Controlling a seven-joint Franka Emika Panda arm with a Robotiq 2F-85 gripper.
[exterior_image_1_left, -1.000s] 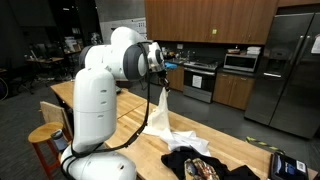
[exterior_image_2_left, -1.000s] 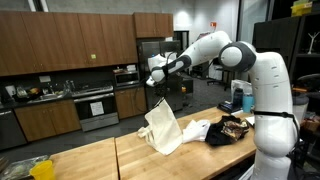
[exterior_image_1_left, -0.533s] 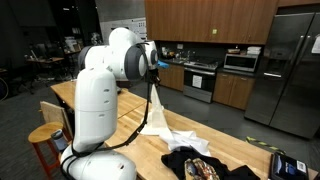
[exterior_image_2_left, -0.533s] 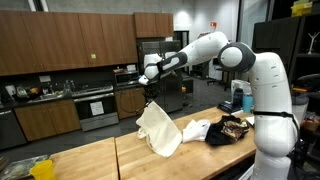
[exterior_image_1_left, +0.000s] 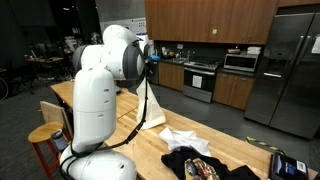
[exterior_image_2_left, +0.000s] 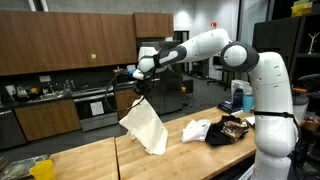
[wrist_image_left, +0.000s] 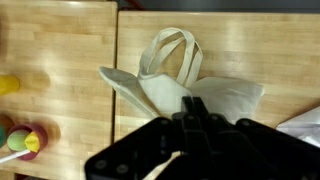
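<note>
One canvas tote bag (exterior_image_2_left: 145, 128) hung straight below my gripper (exterior_image_2_left: 136, 78), long axis vertical; I had jaws pinched on a bottom corner.

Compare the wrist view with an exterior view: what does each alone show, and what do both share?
Only the wrist view shows the handle loops. Only an exterior view shows the white arm, a dark heap and cabinets. Both show the cream bag hanging from the end effector over the wooden table.
</note>
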